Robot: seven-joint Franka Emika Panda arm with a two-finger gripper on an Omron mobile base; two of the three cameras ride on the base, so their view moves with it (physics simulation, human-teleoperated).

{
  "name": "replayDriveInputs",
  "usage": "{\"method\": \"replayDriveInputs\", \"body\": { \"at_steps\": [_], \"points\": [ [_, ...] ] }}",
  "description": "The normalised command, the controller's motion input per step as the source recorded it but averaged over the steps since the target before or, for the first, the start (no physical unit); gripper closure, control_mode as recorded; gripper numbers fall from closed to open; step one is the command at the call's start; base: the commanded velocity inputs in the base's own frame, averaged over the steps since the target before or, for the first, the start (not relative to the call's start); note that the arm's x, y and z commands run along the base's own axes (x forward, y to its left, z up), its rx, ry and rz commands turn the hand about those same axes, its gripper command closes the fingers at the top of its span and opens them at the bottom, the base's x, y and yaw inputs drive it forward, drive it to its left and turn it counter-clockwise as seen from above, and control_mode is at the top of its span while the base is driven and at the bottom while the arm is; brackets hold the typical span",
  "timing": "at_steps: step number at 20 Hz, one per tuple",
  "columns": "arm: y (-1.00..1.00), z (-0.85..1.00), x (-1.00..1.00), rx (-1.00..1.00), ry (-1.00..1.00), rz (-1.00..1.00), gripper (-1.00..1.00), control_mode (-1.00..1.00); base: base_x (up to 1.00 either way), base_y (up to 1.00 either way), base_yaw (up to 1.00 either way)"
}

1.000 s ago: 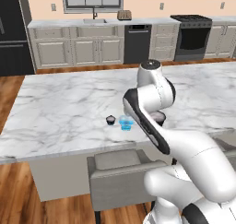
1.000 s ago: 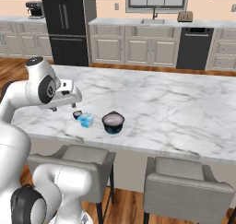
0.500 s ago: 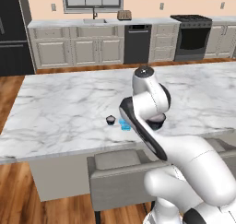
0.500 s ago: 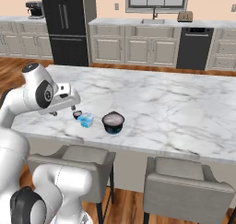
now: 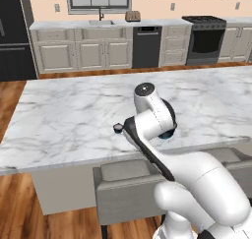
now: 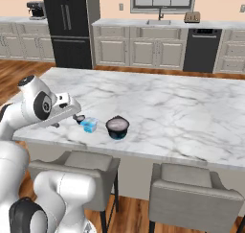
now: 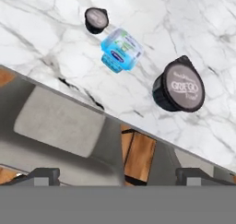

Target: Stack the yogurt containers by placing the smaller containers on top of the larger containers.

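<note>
While the tool (image 7: 117, 174) stands spread and empty, the wide dark tub (image 7: 179, 85) reads "GREGO", its small print illegible.

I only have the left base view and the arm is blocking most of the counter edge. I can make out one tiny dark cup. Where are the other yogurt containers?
Observer: The translucent blue cup stands right beside the tiny dark cup, apart from it, near the counter's front edge.
Operator: And the big one?
Observer: The wide dark tub sits upright farther along the same edge, on the blue cup's other side, with a clear gap between them.
Operator: Is the gripper holding anything?
Observer: No. In the hand view the gripper is open and empty, looking down at all three containers and a grey stool seat below the counter.
</note>
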Motion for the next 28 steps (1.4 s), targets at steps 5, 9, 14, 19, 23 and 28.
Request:
{"method": "replayDriveInputs", "body": {
  "at_steps": [5, 9, 14, 19, 23, 28],
  "points": [
    [0.05, -0.13, 0.10, -0.04, 0.00, 0.03, -1.00, -1.00, 0.00, 0.00, 0.00],
    [0.00, -0.13, 0.26, 0.00, 0.00, 0.03, -1.00, -1.00, 0.00, 0.00, 0.00],
    [0.01, -0.09, 0.27, 0.00, 0.00, 0.01, -1.00, -1.00, 0.00, 0.00, 0.00],
    [0.06, -0.06, 0.17, 0.00, 0.00, 0.00, -1.00, -1.00, 0.00, 0.00, 0.00],
    [0.03, -0.12, 0.12, -0.01, 0.00, 0.00, -1.00, -1.00, 0.00, 0.00, 0.00],
    [0.00, -0.21, 0.07, -0.02, 0.00, 0.00, -1.00, -1.00, 0.00, 0.00, 0.00]
  ]
}}
